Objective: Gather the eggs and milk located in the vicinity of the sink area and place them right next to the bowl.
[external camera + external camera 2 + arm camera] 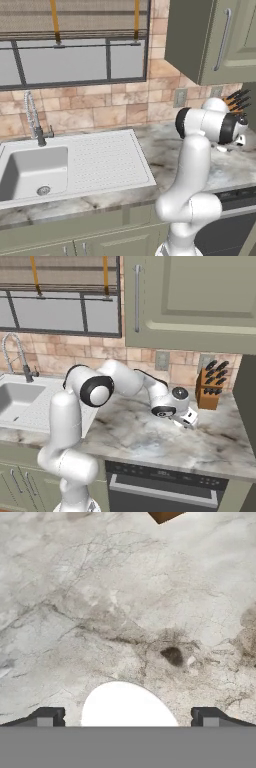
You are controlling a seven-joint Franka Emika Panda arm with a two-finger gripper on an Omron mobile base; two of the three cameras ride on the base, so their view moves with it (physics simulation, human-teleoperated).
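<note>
My gripper (125, 714) hangs just above the marble counter (140, 436) with its jaws spread wide; in the hand view the two dark tips stand far apart over bare stone. A white rounded shape (129, 704) sits low between the tips, but I cannot tell what it is, so I make no claim on it. In the right base view the hand is tipped down at the right stretch of the counter, toward the back edge, near the knife block (210, 385) that stands against the tiled wall; a brown corner of that block shows at the top of the hand view.

Going outward, the arm folds back across the counter to its base to the left of the dishwasher (165, 486). The sink (35, 170), with its drainboard and chrome faucet (34, 120), lies at the left end, well apart from the hand. Its basin looks empty from here.

I cannot find the egg, the milk or the bowl from here, so I cannot say where they lie. My judgement: the open, lowered hand suits a release or a search.
</note>
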